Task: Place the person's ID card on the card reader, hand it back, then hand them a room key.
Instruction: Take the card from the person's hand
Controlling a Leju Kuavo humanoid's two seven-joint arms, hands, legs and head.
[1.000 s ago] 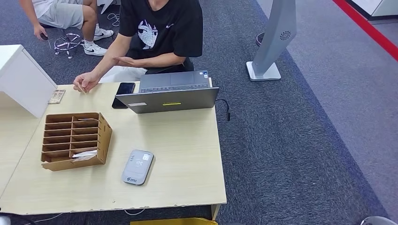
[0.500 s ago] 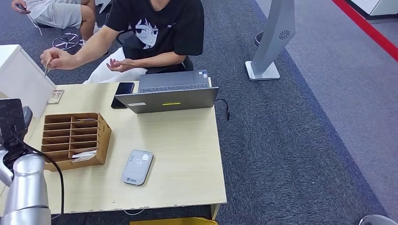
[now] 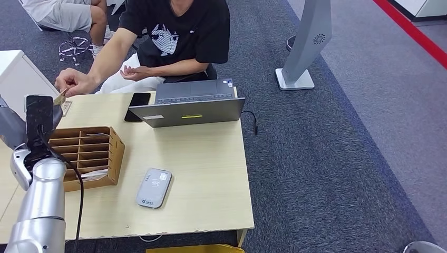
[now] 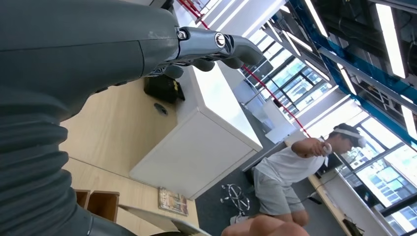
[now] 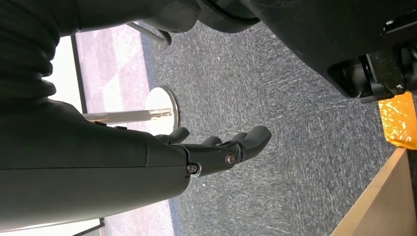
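The person in a black shirt sits behind the table and holds a tan ID card (image 3: 60, 97) out over the table's far left corner. My left hand (image 3: 8, 128) is raised just below and left of that card; in the left wrist view its fingers (image 4: 212, 48) are spread and hold nothing. The grey card reader (image 3: 154, 188) lies flat near the table's front edge. A wooden slotted organizer (image 3: 84, 154) stands to its left with white cards (image 3: 95, 173) in its front slots. My right hand (image 5: 216, 147) hangs beside the table above the carpet, empty, fingers apart.
An open grey laptop (image 3: 188, 104) and a black phone (image 3: 138, 104) sit at the table's far side. A white box (image 3: 18, 79) stands at the far left, with a small patterned tile (image 3: 66, 108) beside it. A second person sits behind. A grey stand (image 3: 303, 47) stands on the carpet.
My left arm has risen into view along the table's left side, toward the person's hand. The person lifted the card off the table, raised it, then brought it down towards my hand.
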